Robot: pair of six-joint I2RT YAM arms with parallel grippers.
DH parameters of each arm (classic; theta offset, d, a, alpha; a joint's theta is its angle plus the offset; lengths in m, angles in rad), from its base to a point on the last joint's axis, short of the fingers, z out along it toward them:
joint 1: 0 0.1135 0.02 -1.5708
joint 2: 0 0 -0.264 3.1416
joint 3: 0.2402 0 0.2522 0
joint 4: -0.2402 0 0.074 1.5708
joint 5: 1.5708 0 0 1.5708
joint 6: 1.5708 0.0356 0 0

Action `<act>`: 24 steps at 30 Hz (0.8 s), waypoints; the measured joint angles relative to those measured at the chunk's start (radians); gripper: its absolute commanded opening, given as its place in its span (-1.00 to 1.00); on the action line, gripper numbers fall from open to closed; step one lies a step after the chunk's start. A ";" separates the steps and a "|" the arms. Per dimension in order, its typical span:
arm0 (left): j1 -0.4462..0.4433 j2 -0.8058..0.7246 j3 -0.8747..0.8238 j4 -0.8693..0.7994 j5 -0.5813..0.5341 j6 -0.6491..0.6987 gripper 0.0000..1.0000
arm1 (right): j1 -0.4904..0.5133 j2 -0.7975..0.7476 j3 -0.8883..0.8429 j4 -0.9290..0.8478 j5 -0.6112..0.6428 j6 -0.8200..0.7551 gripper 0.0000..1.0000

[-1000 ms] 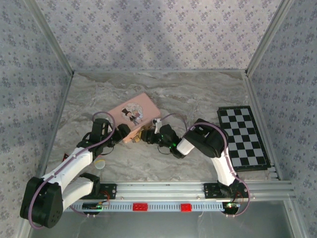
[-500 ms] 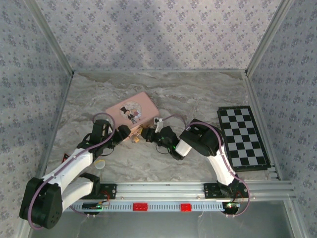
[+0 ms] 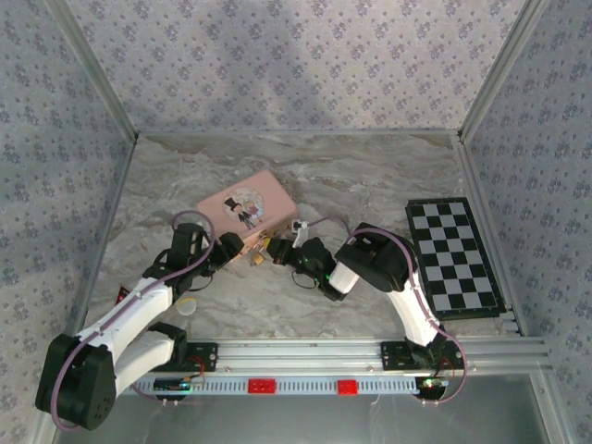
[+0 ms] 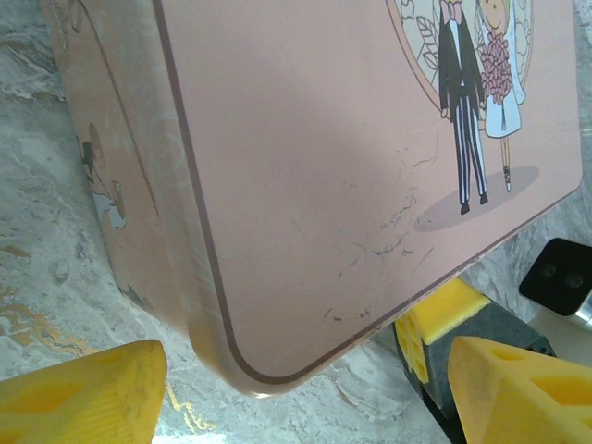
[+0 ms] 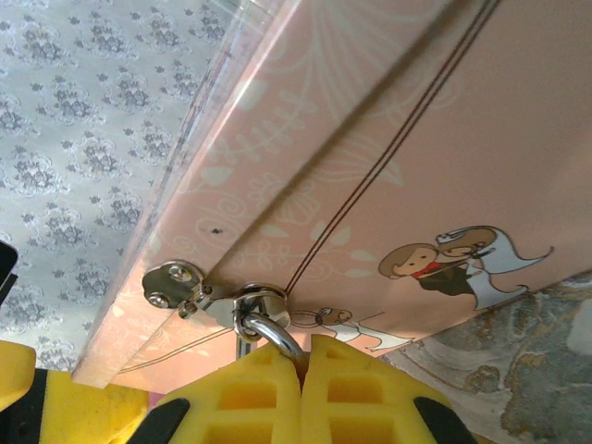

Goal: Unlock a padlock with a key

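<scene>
Two arms reach in toward the near side of the pink box, which lies flat on the marbled table with its picture lid up.

Right gripper: comes at the box's near long side from the right, its tip just beside the box wall. In the right wrist view its two yellow fingers are pressed together with no gap between them, clamped on the padlock. Only the thin silver shackle shows, a small loop rising from between the fingertips. The lock's body is hidden behind the fingers. The shackle passes through a silver ring on the box's hasp, which is fixed to the front wall just under the lid's edge. So the lock hangs at the box's front and touches the claw, right at its tips.

Left gripper: sits at the near-left corner of the box. In the left wrist view its yellow fingers are spread wide, holding nothing. The rounded corner of the box lies between them, and I cannot tell whether they touch it. The lid's drawing of a bride and groom is at the upper right of that view.

Elsewhere: a checkerboard lies flat at the table's right edge, well apart from the box. A small pale disc rests on the table near the left arm.
</scene>
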 measured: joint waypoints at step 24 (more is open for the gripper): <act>0.000 0.000 0.000 0.000 -0.006 -0.008 0.61 | 0.006 -0.042 -0.036 0.000 0.142 0.182 -1.00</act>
